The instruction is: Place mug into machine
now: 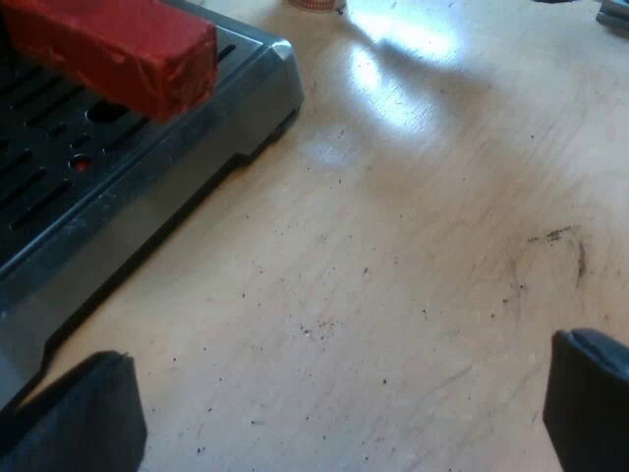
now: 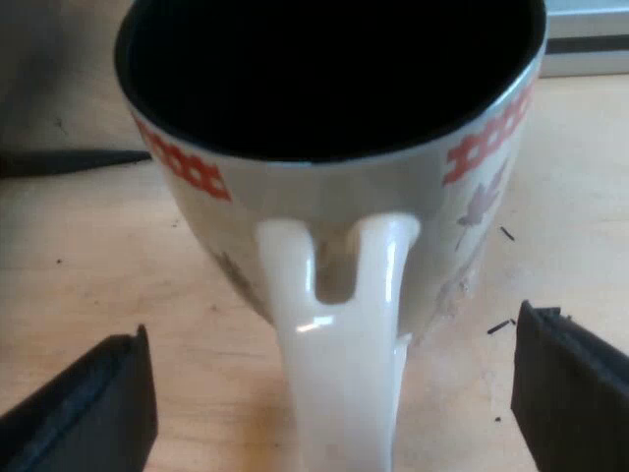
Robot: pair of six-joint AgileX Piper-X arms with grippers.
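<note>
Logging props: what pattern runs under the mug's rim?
Red lattice band on the cream ceramic mug; right wrist view.

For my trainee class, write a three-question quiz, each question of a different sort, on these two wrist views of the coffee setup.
1. True or false: the right gripper is shut on the handle of the white mug with a red pattern.
2. The red block-shaped handle end hangs over: A the machine's slotted black drip tray; B the mug; C the right gripper.
3. Fill in: the left gripper has its fingers ___.
Key: 1 false; 2 A; 3 open.
</note>
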